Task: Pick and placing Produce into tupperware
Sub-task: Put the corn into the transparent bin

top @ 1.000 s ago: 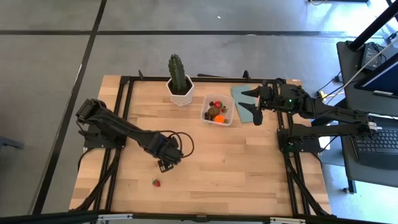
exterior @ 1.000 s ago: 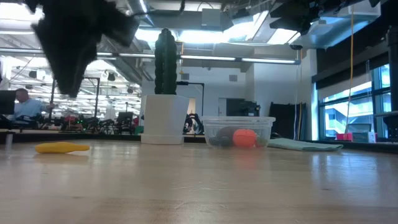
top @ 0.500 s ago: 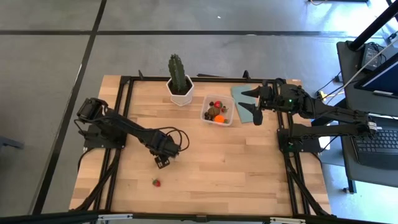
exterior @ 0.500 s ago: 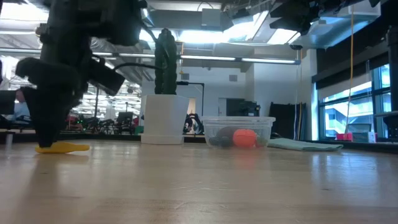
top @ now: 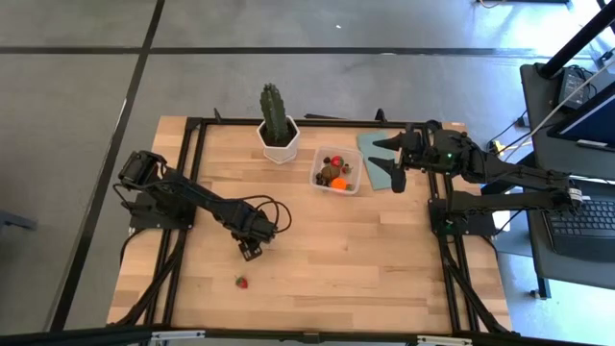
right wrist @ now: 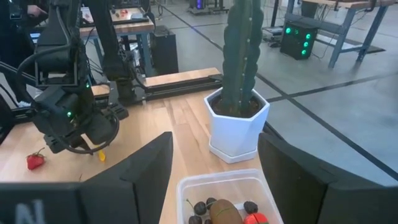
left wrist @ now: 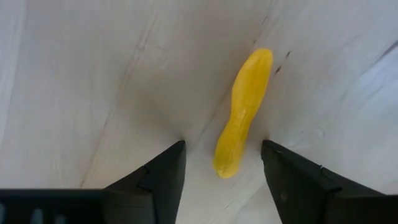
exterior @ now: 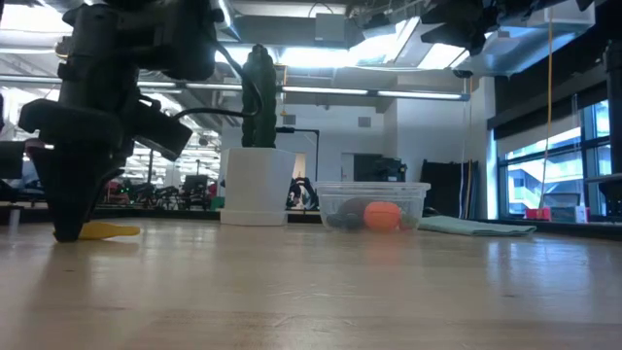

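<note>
The thin yellow-orange stick (left wrist: 244, 112) lies flat on the wood. My left gripper (left wrist: 222, 149) is open and points down over it, one finger on each side of the stick's end, not touching it. In the low view this gripper (exterior: 68, 228) stands at the table surface beside the stick (exterior: 107, 230). The clear tupperware (top: 337, 172) holds the orange ball, the brown oval, dark berries and a red piece. One strawberry (top: 241, 283) lies alone near the table's near edge. My right gripper (top: 392, 165) waits open, raised beside the tupperware.
The tall green cactus in its white hexagonal pot (top: 277, 127) stands at the far edge, left of the tupperware. The blue-grey cloth (top: 370, 152) lies under the right arm. Bare wood stretches across the table's middle and near right part.
My left gripper has come down from well above the table to the surface, shifting slightly toward the table's left, and now straddles the yellow stick. The stick and the strawberry have stayed where they were.
</note>
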Available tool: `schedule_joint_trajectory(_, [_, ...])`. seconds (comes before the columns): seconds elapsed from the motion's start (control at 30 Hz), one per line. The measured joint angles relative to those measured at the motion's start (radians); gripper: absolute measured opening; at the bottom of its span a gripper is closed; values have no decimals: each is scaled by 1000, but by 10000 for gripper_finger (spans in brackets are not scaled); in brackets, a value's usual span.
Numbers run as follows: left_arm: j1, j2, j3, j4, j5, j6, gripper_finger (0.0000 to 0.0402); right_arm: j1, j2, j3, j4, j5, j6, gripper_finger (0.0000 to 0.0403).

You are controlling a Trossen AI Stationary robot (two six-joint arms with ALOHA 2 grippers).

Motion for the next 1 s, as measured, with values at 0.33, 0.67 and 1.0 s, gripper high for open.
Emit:
schedule_joint_trajectory(0.33, [0,0,-1,15,3,0,117,0,0,0,6,0,-5,239])
schedule_joint_trajectory(0.67, [43,2,-2,21,100,47,13,0,0,0,5,0,-5,239])
schedule_joint_trajectory(1.0, [182,6,-4,390,534,222,5,0,0,0,5,0,-4,239])
